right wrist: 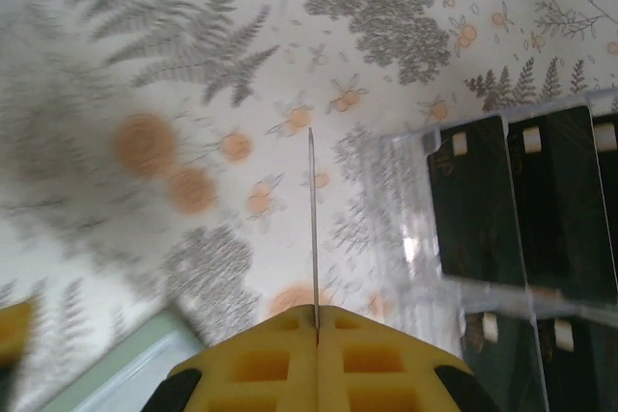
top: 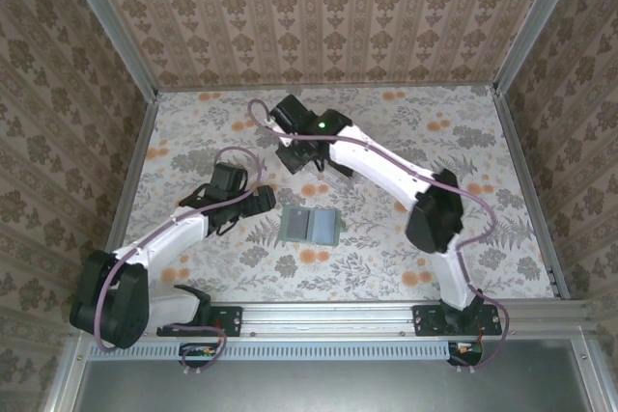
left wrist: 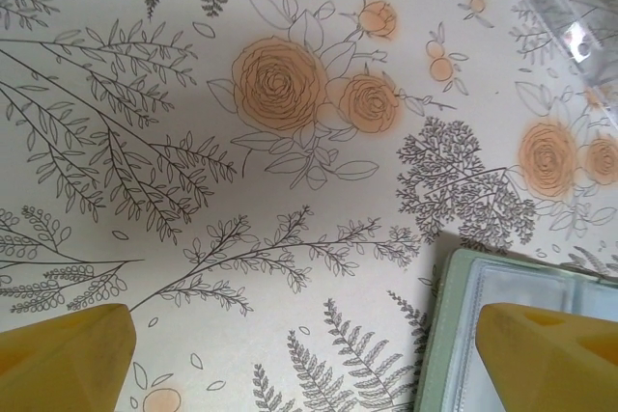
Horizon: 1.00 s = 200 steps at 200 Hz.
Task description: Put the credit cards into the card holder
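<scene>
The right gripper [right wrist: 317,320] has its yellow fingers [right wrist: 261,364] pressed tight together on one thin credit card [right wrist: 313,219], which shows edge-on as a thin line over the flowery table [right wrist: 193,65]. Just beside it, more dark cards [right wrist: 478,205] sit in a clear rack [right wrist: 406,238]. Their little pale patches are too blurry to read. The left gripper [left wrist: 304,330] has its fingers [left wrist: 68,354] wide apart, with one over the green card holder [left wrist: 454,335]. From the top, the card holder [top: 309,226] lies flat between both arms.

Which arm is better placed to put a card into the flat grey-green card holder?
Right. The right pincer is shut on a thin card, seen edge-on, with the flat grey-green card holder nearby. The left pincer is open and empty beside that holder.
</scene>
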Each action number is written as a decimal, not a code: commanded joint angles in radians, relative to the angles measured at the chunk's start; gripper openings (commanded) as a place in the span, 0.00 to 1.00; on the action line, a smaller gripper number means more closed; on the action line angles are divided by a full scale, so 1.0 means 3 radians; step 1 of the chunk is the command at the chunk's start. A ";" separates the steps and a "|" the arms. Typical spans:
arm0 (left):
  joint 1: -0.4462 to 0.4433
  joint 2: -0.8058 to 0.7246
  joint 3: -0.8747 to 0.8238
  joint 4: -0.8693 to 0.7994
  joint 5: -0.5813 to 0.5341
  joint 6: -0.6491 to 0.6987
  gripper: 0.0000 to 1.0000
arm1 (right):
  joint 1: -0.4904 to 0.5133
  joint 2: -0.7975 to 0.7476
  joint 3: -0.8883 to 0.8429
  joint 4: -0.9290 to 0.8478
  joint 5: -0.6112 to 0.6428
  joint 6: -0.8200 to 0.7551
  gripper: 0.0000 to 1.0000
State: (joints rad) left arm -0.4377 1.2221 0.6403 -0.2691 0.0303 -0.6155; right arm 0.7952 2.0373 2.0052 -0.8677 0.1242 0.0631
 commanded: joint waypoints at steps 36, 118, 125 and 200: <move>-0.0158 -0.0193 -0.0135 -0.0201 -0.0117 0.0025 1.00 | 0.0266 -0.1114 -0.2045 0.1277 -0.0400 0.1620 0.00; -0.0411 -0.0136 -0.0206 -0.0165 -0.0264 -0.0084 1.00 | 0.0587 -0.1289 -0.3033 0.1677 -0.0113 0.2145 0.00; -0.0426 -0.0136 -0.0207 -0.0166 -0.0270 -0.0087 1.00 | 0.0577 -0.1284 -0.3042 0.1652 -0.0090 0.2106 0.00; -0.0575 -0.0212 -0.0249 -0.0210 -0.0357 -0.0191 1.00 | 0.0313 -0.1188 -0.3110 0.1396 0.0160 0.1642 0.00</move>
State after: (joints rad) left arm -0.5964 1.1805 0.5850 -0.3111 -0.0521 -0.6434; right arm 0.9154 1.6882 1.0851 -0.4034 0.1131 0.6228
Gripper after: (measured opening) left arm 0.997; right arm 0.043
